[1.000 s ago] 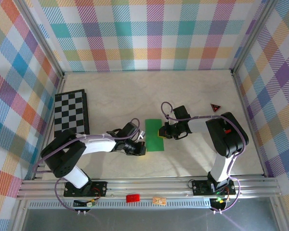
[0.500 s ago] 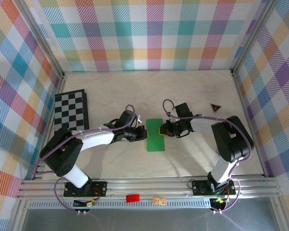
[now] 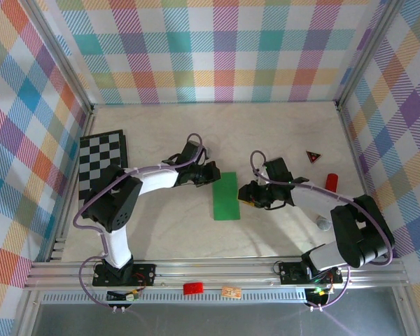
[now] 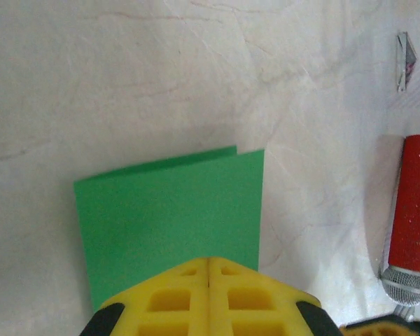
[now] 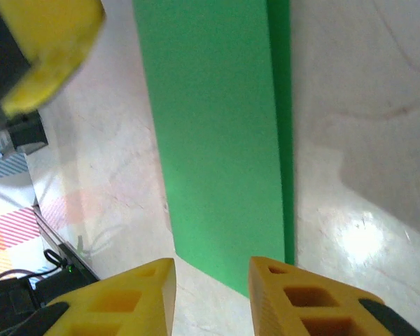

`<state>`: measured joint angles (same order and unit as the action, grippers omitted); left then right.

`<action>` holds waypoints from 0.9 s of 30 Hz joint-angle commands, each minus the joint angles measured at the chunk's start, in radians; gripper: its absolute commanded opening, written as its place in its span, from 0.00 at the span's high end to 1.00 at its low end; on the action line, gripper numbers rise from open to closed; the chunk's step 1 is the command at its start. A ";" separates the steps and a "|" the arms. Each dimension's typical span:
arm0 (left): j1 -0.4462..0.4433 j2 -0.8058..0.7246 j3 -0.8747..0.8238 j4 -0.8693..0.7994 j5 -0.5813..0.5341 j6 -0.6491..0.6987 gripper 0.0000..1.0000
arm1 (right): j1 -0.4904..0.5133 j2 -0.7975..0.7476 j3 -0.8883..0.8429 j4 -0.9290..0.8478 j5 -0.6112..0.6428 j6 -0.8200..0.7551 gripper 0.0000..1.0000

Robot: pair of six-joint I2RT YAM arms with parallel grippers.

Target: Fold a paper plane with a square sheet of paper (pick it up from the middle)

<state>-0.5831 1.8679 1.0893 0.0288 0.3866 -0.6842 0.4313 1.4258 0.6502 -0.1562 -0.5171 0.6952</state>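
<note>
The green sheet of paper point(image 3: 226, 197), folded in half into a long rectangle, lies flat on the table point(image 3: 287, 133) btw. the two grippers. In the left wrist view we see its layers not quite matched: the top layer's far edge runs slightly slanted vs. the one under it. The left gripper point(image 3: 211, 173) sits at the sheet's far-left corner, fingers point(image 4: 175, 294) pressed together w/ no gap and tips over the green; whether they press on it we can't tell. The right gripper point(image 3: 246, 194) is just beside the sheet's right long edge, fingers point(image 5: 136, 294) spread apart; the paper lies just ahead of them, not pinched. Behind the right gripper, out past its wrist, we see a red cylinder point(image 3: 331, 182) and a small red-and-black triangle point(image 3: 313, 157). The chessboard point(image 3: 103, 163) is well behind the left gripper, out past that arm's forearm.
</note>
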 commanded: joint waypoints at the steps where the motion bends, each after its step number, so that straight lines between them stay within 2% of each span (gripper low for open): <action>1: 0.018 0.041 0.045 -0.040 0.032 0.006 0.98 | -0.005 -0.030 -0.020 -0.008 -0.037 0.065 0.63; 5: 0.021 0.082 0.073 -0.047 0.055 0.016 0.99 | -0.005 -0.005 -0.020 -0.029 -0.053 0.079 0.57; 8: 0.022 0.098 0.084 -0.053 0.057 0.025 0.99 | -0.004 0.034 -0.019 -0.004 -0.099 0.081 0.56; 27: 0.025 0.153 -0.002 -0.043 0.030 0.059 0.99 | -0.003 0.103 -0.017 0.012 -0.146 0.069 0.50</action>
<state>-0.5659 1.9949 1.1217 0.0406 0.4335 -0.6460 0.4313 1.5154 0.6319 -0.1516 -0.6342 0.7704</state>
